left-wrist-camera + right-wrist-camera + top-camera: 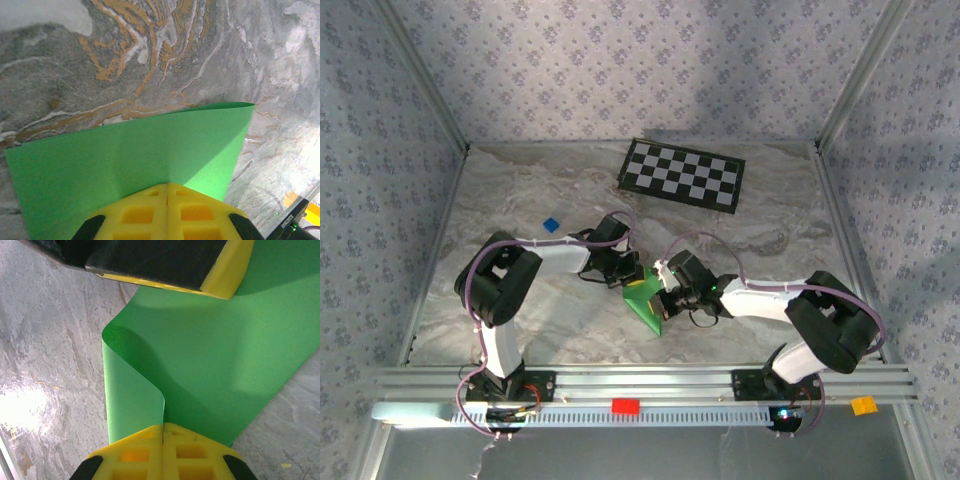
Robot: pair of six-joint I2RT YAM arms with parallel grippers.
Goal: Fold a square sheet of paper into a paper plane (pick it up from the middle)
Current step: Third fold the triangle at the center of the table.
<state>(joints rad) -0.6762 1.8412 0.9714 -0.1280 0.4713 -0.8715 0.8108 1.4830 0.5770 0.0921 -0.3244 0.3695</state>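
Paper first: your square sheet of paper (646, 303) lay bent under the two grippers, on the marble table (520, 190) near its front middle. Your right gripper (163, 432) was clamped tight on its edge, and your left gripper was shut, its fingertips on top of the paper.
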